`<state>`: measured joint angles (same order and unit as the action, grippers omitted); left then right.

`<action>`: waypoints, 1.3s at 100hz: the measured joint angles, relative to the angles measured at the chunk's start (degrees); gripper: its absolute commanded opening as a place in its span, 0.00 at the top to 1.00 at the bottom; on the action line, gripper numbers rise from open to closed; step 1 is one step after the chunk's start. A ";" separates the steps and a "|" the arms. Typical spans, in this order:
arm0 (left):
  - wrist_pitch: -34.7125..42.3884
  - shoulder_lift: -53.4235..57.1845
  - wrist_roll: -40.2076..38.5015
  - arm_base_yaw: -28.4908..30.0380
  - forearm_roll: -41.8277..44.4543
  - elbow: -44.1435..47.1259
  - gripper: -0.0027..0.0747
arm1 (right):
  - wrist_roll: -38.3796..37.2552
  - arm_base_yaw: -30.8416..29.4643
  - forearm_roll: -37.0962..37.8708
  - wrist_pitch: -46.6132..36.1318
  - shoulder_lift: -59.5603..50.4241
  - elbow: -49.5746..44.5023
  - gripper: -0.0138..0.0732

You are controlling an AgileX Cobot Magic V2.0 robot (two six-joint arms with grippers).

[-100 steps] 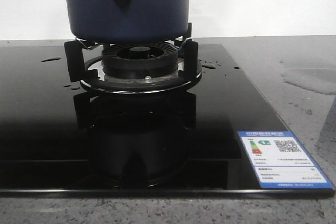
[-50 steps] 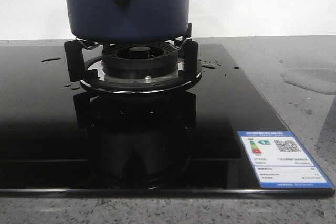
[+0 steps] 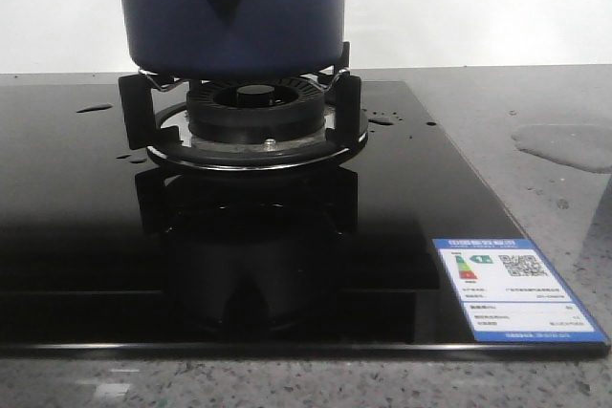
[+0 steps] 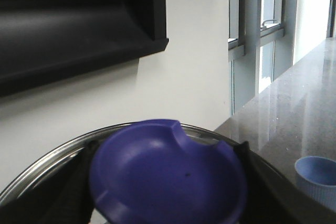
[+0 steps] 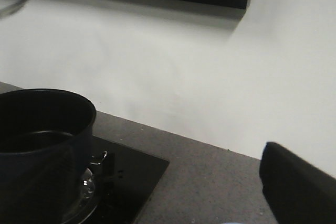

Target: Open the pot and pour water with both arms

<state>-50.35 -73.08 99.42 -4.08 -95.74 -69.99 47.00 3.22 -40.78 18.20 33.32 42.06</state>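
The pot (image 3: 229, 11) is sitting lidless on the burner (image 3: 253, 112), dark inside. The left fingers (image 4: 79, 182) are clamped around a purple-knobbed lid (image 4: 168, 174), a pale blue cup (image 4: 316, 174) at four o'clock. The right fingers' (image 5: 299, 182) spread: cannot tell.

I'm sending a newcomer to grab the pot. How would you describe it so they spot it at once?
Find the glossy black hob set in the grey stone counter. On its burner grate stands the pot: a large dark navy cylinder with a handle lug pierced by a round hole. Nothing else on the hob is blue, except parts of a label.
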 measured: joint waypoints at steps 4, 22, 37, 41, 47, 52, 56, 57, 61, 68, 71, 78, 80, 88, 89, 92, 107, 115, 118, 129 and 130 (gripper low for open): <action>-0.03 0.98 -0.26 0.24 0.45 0.00 0.60 | 0.00 0.00 0.11 -1.11 -0.10 -1.11 0.12; -1.14 4.10 -0.97 0.27 3.24 0.00 0.60 | 0.00 0.00 0.11 -7.78 -0.19 -8.94 0.12; -1.67 4.53 -1.85 0.27 4.10 0.00 0.60 | 0.00 0.00 -4.41 -13.29 -0.32 -14.10 0.12; -1.67 4.53 -1.99 0.27 4.23 0.00 0.60 | 0.00 0.00 -6.00 -14.68 -0.32 -15.31 0.12; -1.67 4.53 -2.12 0.27 4.35 0.00 0.60 | 0.00 0.00 -7.68 -16.33 -0.32 -17.05 0.12; -1.67 4.53 -2.12 0.27 4.46 0.00 0.60 | 0.00 0.00 -8.67 -17.61 -0.32 -18.37 0.12; -1.67 4.53 -2.12 0.27 4.46 0.00 0.60 | 0.00 0.00 -9.13 -18.20 -0.32 -19.44 0.12; -1.67 4.53 -2.12 0.27 4.46 0.00 0.60 | 0.00 0.00 -9.24 -18.20 -0.32 -19.60 0.12; -1.67 4.53 -2.21 0.27 4.46 0.00 0.60 | 0.00 0.00 -9.52 -18.57 -0.32 -20.53 0.12; -1.67 4.53 -2.21 0.27 4.46 0.00 0.60 | 0.00 0.00 -9.89 -18.81 -0.32 -21.71 0.12; -1.67 4.53 -2.21 0.27 4.46 0.00 0.60 | 0.11 0.00 -10.06 -18.81 -0.32 -22.09 0.12; -1.67 4.53 -2.21 0.27 4.46 0.00 0.60 | 0.11 0.00 -10.06 -19.04 -0.02 -22.82 0.12; -1.67 4.53 -2.21 0.27 4.46 0.00 0.60 | 0.11 0.00 -10.06 -19.03 0.17 -22.92 0.12; -1.67 4.53 -2.21 0.27 4.46 0.00 0.60 | 0.11 0.00 -10.14 -19.39 1.76 -23.53 0.12; -1.67 4.53 -2.21 0.27 4.46 0.00 0.60 | 0.11 0.00 -10.14 -19.52 2.16 -23.54 0.12; -1.67 4.53 -2.21 0.27 4.46 0.00 0.60 | 0.11 0.00 -10.14 -19.76 3.00 -23.54 0.12; -1.67 4.41 -2.21 0.27 4.46 0.00 0.60 | 0.11 0.00 -10.27 -22.52 8.17 -23.61 0.12; -1.67 4.28 -2.21 0.27 4.46 0.00 0.60 | 0.11 0.00 -10.31 -24.47 10.70 -23.61 0.12; -1.67 4.28 -2.21 0.27 4.46 0.00 0.60 | 0.11 0.00 -10.41 -25.02 11.45 -23.61 0.12; -1.67 4.28 -2.21 0.27 4.46 0.00 0.60 | 0.11 0.00 -10.55 -27.32 13.66 -23.61 0.12; -1.67 4.28 -2.21 0.27 4.46 0.00 0.60 | 0.11 0.00 -10.55 -27.47 13.67 -23.61 0.12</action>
<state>-52.01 -68.80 97.21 -3.80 -91.28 -69.99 47.11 3.22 -51.33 -9.28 46.99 18.45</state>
